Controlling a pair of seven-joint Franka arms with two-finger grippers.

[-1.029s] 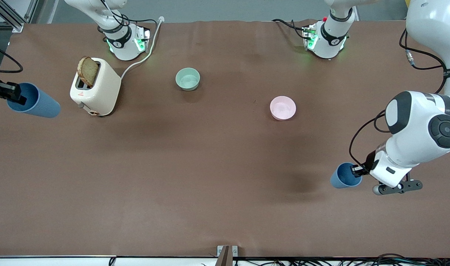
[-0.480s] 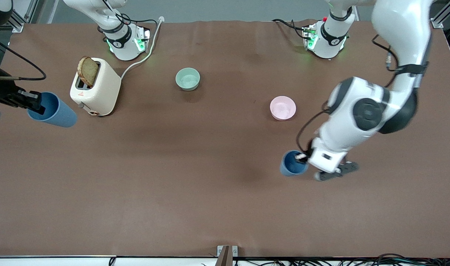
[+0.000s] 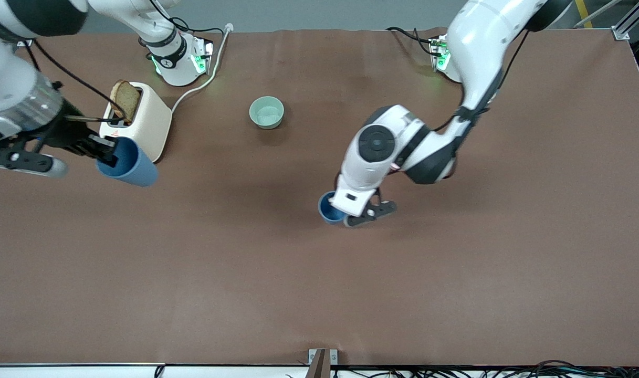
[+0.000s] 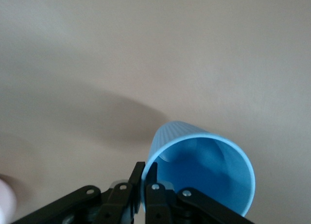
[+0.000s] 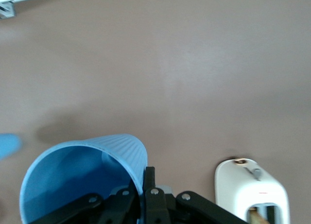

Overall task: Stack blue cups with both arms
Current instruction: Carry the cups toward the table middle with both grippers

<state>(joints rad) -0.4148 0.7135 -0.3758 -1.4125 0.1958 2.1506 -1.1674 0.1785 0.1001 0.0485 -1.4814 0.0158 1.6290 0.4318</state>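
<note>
Right gripper (image 3: 105, 153): fingers (image 5: 147, 182) are pinching the rim wall of one blue cup (image 3: 127, 163) — one inside, one outside; it is hanging over the worktop (image 3: 245, 273) just in front of the toaster (image 3: 140, 123), at the right arm's end.
Right-held cup axis: tilting; mouth is facing the gripper, base is pointing down and toward the table's middle.
Left gripper (image 3: 345, 210): fingers (image 4: 151, 182) are clamping the rim of the second cup (image 3: 330, 209) the same way, over the mid worktop.
Left-held cup axis: nearly upright, mouth up.
Handling, as a judgement: light, thin, stiff plastic — ribbed outside, smooth inside; a rim pinch is suiting it, though it may swing or flex.
</note>
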